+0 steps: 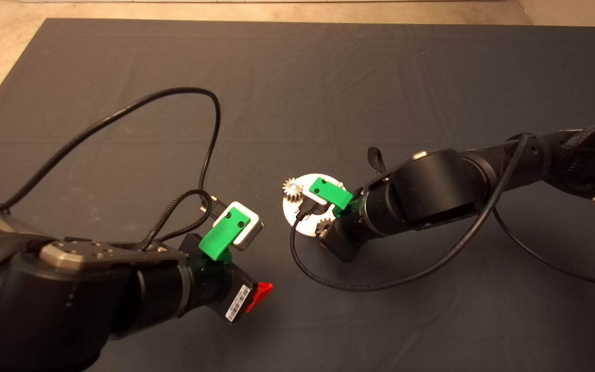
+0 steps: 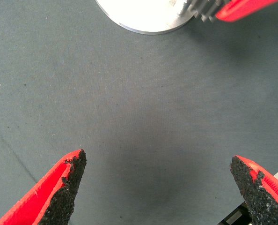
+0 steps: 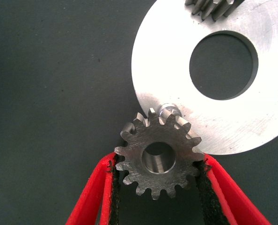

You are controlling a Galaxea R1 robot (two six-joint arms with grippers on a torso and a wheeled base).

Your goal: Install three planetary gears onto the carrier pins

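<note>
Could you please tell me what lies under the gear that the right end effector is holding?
Under the held gear, the silver disc's rim and one pin show just past its teeth. Through the bore a bit of dark mat shows past the metal wall.

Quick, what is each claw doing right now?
Left gripper: open, empty, above the mat.
Right gripper: shut on a planetary gear beside a carrier pin.

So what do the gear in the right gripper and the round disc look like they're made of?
The gear looks like dull grey metal, probably steel: fine machining scratches across its face, matte sheen. The disc looks like brighter silvery metal, perhaps aluminium: smooth, pale, faintly brushed. The right gripper holds the gear between black-padded red fingers, probably plastic.
</note>
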